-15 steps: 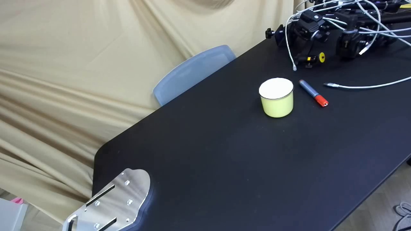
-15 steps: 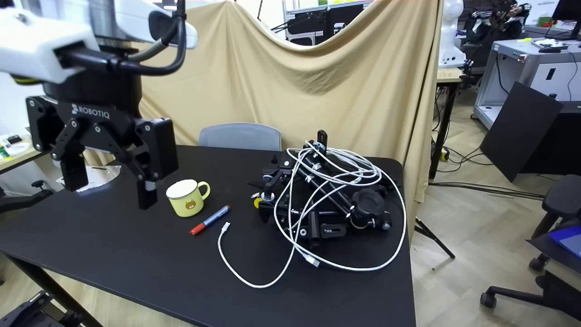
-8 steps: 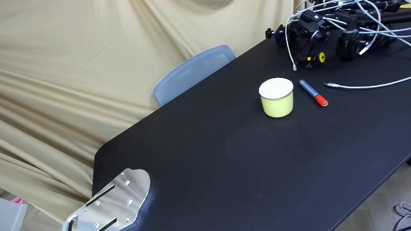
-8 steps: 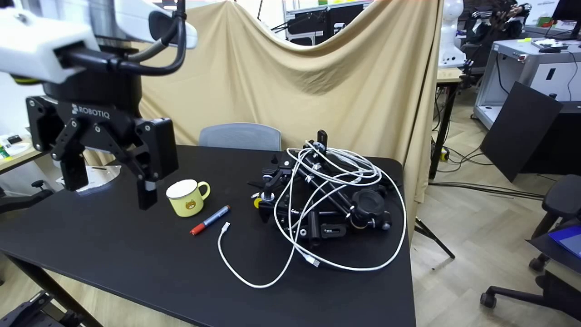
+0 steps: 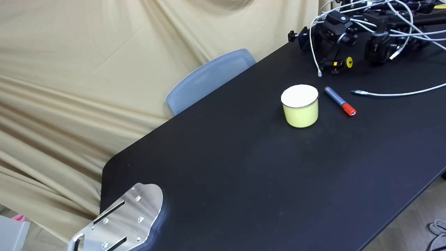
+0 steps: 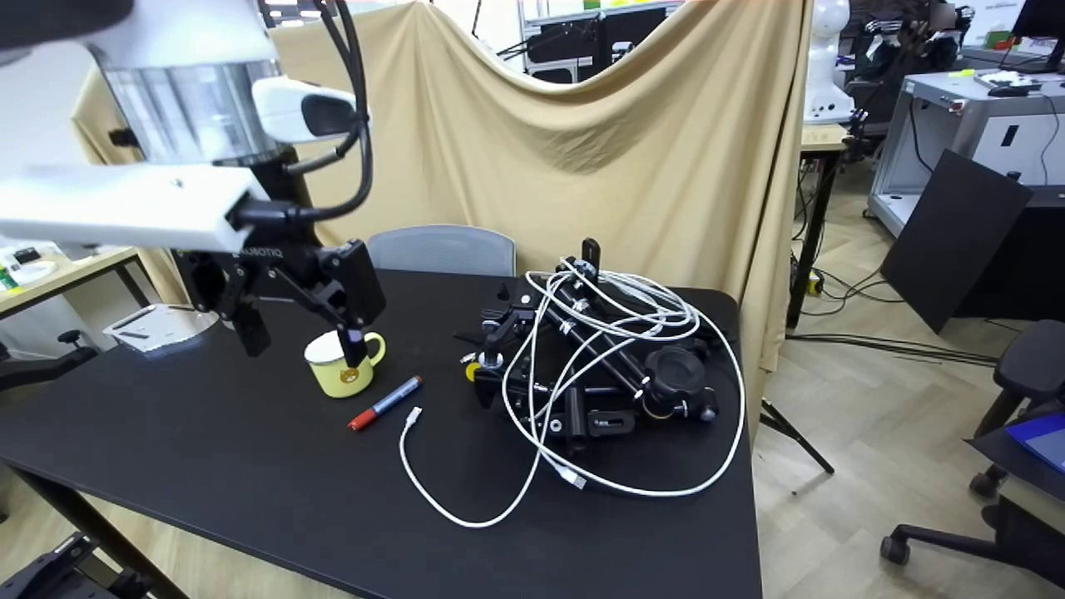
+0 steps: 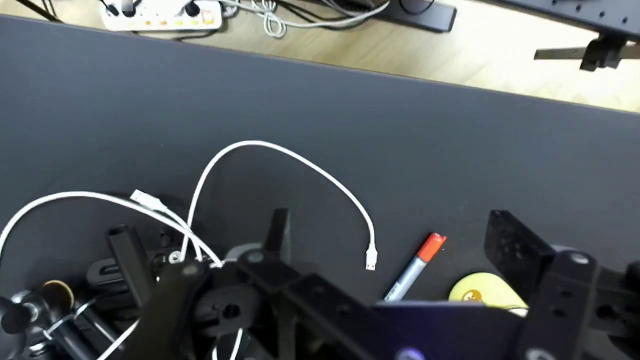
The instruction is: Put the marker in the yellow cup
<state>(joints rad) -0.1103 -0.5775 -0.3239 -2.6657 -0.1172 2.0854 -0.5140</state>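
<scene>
The marker lies flat on the black table beside the yellow cup, with a blue-grey barrel and a red end. The marker shows in both exterior views (image 5: 340, 101) (image 6: 385, 403) and in the wrist view (image 7: 419, 260), where its barrel end is hidden by the gripper. The yellow cup stands upright in both exterior views (image 5: 301, 117) (image 6: 343, 379); in the wrist view the cup (image 7: 482, 289) is partly hidden. My gripper (image 6: 304, 346) is open and empty above the table, in front of part of the cup. In the wrist view the marker's red end shows between the open fingers (image 7: 390, 222).
White cables (image 6: 433, 499) lie near the marker, one plug (image 7: 371, 257) close to it. A heap of black stands (image 6: 582, 366) with coiled cables is beside them. A metal plate (image 5: 122, 219) is at the table's end. A chair (image 5: 212, 78) and a beige curtain stand behind.
Over the last half second the gripper has moved right in an exterior view, towards the cup and marker, and looks smaller there. The marker and cup have not moved.
</scene>
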